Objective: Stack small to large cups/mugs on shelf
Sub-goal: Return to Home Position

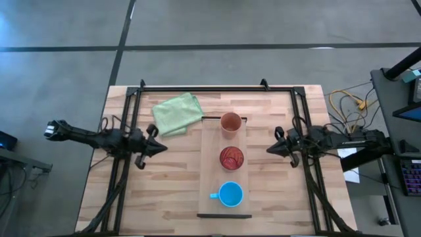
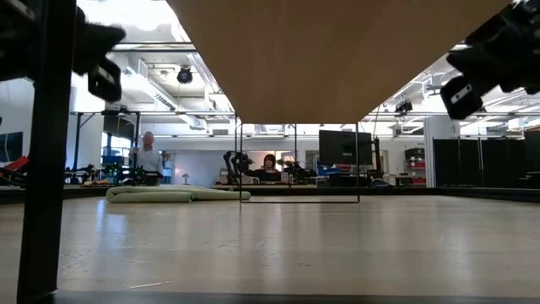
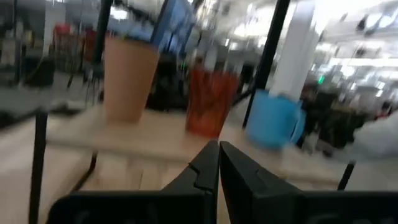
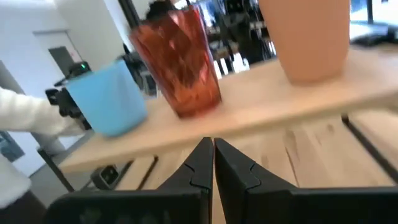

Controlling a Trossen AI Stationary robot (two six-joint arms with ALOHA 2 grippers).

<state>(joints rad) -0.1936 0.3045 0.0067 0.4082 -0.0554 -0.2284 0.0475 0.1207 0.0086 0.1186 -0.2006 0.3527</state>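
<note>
Orange cup [image 1: 230, 123], red cup [image 1: 231, 158], blue mug [image 1: 230, 194] upright along shelf [image 1: 210, 141], left claw [image 1: 161, 147], right claw [image 1: 270, 150] pressed together

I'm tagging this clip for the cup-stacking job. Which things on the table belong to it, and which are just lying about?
Belong to the job:
orange cup, red cup and blue mug, in a row on the shelf; left arm and right arm either side of it, jaws shut.

Lying about:
green cloth, on the table beside the shelf's orange-cup end.

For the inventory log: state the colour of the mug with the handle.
The mug is bright blue, clearest in the high view.
</note>
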